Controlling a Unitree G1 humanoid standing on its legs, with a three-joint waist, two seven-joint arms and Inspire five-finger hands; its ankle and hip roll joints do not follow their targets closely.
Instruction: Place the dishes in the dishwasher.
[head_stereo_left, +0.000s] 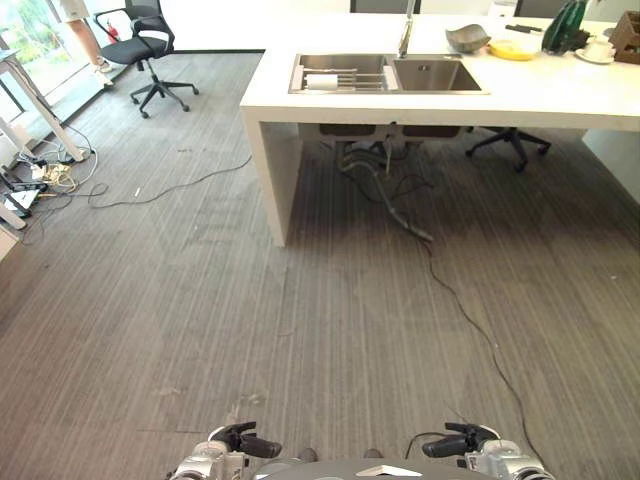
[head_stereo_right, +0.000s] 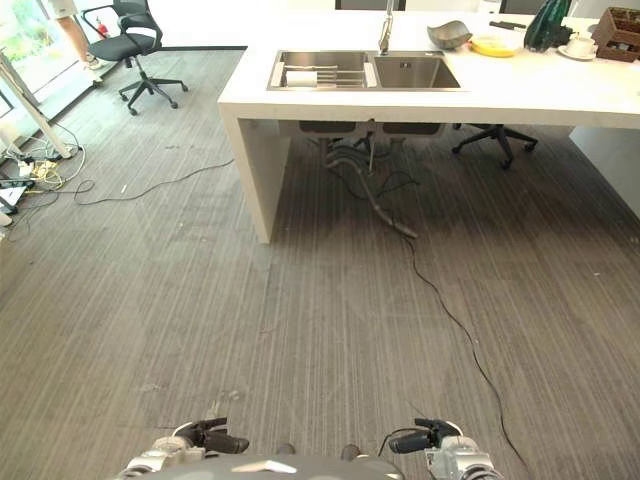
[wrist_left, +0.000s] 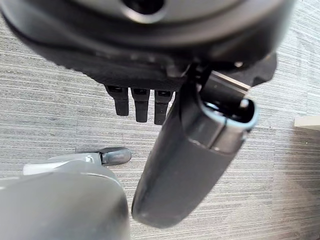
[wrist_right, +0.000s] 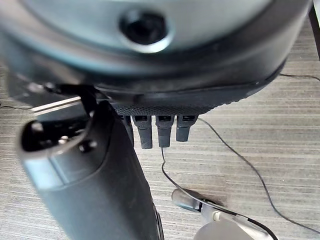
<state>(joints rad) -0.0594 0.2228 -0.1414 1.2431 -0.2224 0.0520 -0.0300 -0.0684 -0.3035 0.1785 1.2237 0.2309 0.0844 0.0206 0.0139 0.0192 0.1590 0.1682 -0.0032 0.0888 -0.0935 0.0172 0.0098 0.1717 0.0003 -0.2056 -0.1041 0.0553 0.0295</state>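
Far ahead, on the white counter (head_stereo_left: 420, 105), stand a grey bowl (head_stereo_left: 467, 38), a yellow plate (head_stereo_left: 514, 48) and a white cup on a saucer (head_stereo_left: 598, 50), to the right of a double sink (head_stereo_left: 435, 75). The sink's left basin holds a metal rack (head_stereo_left: 340, 78). My left hand (head_stereo_left: 245, 443) and right hand (head_stereo_left: 455, 443) hang low at the near edge, well away from the counter. In the left wrist view the fingers (wrist_left: 140, 105) are straight beside the thumb (wrist_left: 190, 165). In the right wrist view the fingers (wrist_right: 160, 132) hang straight too. Both hands hold nothing.
Grey carpet lies between me and the counter. A black cable (head_stereo_left: 470, 320) runs from under the sink across the floor on the right. A black office chair (head_stereo_left: 145, 45) stands at the far left beside a person's legs (head_stereo_left: 85, 30), and another chair (head_stereo_left: 510, 145) behind the counter. Cables (head_stereo_left: 40, 180) lie by a desk leg at the left.
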